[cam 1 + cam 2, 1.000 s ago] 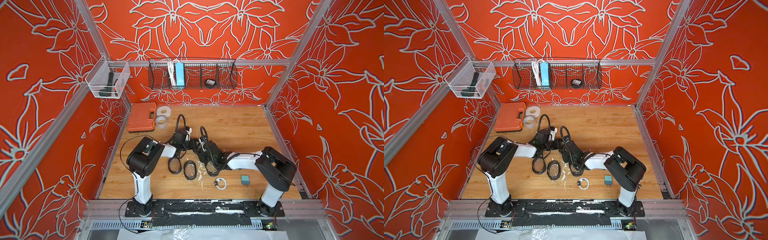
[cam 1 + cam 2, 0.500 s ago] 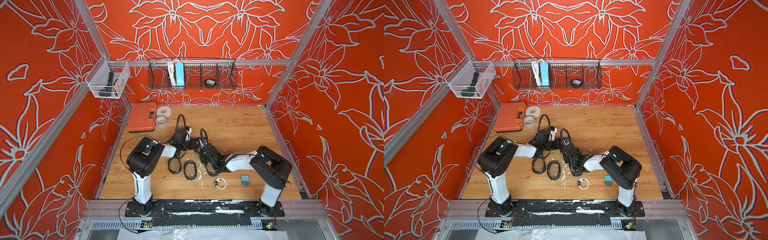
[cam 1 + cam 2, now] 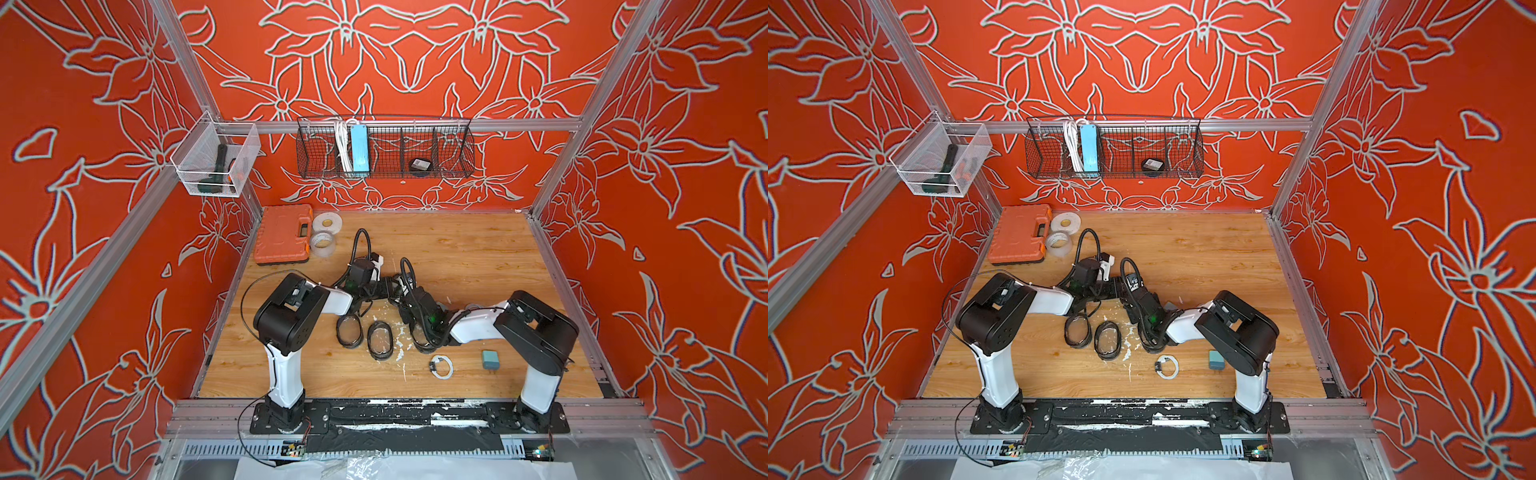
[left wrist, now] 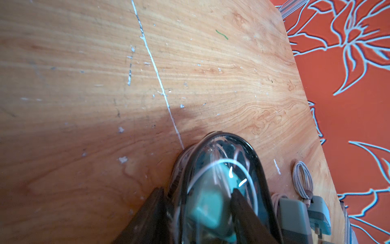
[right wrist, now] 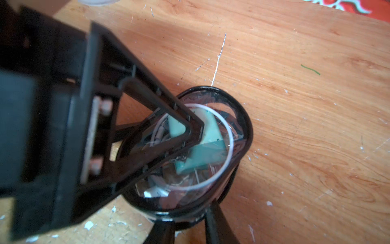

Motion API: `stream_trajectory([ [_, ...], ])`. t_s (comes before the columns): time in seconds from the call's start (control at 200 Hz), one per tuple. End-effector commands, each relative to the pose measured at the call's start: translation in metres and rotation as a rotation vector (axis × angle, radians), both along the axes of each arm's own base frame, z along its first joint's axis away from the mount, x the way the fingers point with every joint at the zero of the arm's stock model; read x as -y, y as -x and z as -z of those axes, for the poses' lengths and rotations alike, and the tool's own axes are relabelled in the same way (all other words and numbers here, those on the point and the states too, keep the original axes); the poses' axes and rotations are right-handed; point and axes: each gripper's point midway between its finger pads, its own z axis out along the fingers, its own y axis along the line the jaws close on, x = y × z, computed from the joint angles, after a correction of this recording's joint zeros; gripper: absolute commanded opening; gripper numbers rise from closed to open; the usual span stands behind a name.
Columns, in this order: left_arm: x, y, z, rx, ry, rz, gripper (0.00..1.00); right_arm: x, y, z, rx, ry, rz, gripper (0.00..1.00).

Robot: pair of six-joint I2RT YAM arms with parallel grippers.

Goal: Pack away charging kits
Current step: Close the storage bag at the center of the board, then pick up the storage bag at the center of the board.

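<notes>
At the left of the cluster, 2 oval cases (image 3: pixel 349 330) are seen lying flat on the table (image 3: pixel 457 249), apparently empty. In the middle, a clear oval case (image 5: pixel 247 131) is presented with its mouth open. 1 kit is already inside it: a teal adapter (image 5: pixel 211 135) with its white cable (image 5: pixel 231 143) looped round it. Further right, a loose cable (image 3: pixel 441 366) and a loose adapter (image 3: pixel 490 359) are set near each other on the wood, not touching.

The kits are judged light. The adapter is stiff and smooth, so it is best taken across 2 flat faces. The cable is soft and springy and is best pinched across the whole coil, lest it unwind. The case wall looks thin and slick, and could be tipped.

The left gripper (image 4: pixel 198 190) is spread about halfway, and the case is grasped between its fingers (image 4: pixel 152 213). The right gripper (image 5: pixel 190 215) is narrowed low at the case's black rim; whether it is clamped there cannot be told.
</notes>
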Motion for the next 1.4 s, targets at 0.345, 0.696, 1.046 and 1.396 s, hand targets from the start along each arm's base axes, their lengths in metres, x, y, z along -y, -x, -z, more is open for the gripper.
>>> stream_trajectory([
  [0.345, -0.006, 0.024, -0.001, -0.039, 0.004, 0.012, 0.53, 0.044, 0.027, -0.043, -0.044, -0.141, 0.074, 0.42],
  [0.696, -0.007, 0.032, -0.014, -0.004, 0.017, 0.024, 0.61, 0.034, -0.002, -0.062, -0.297, -0.311, 0.169, 0.54],
  [1.046, -0.011, 0.029, -0.03, 0.046, 0.036, 0.008, 0.7, 0.023, -0.01, -0.009, -0.454, -0.272, 0.22, 0.39],
  [1.396, -0.015, 0.033, -0.035, 0.064, 0.058, -0.008, 0.78, 0.038, -0.001, 0.016, -0.484, -0.274, 0.276, 0.0],
])
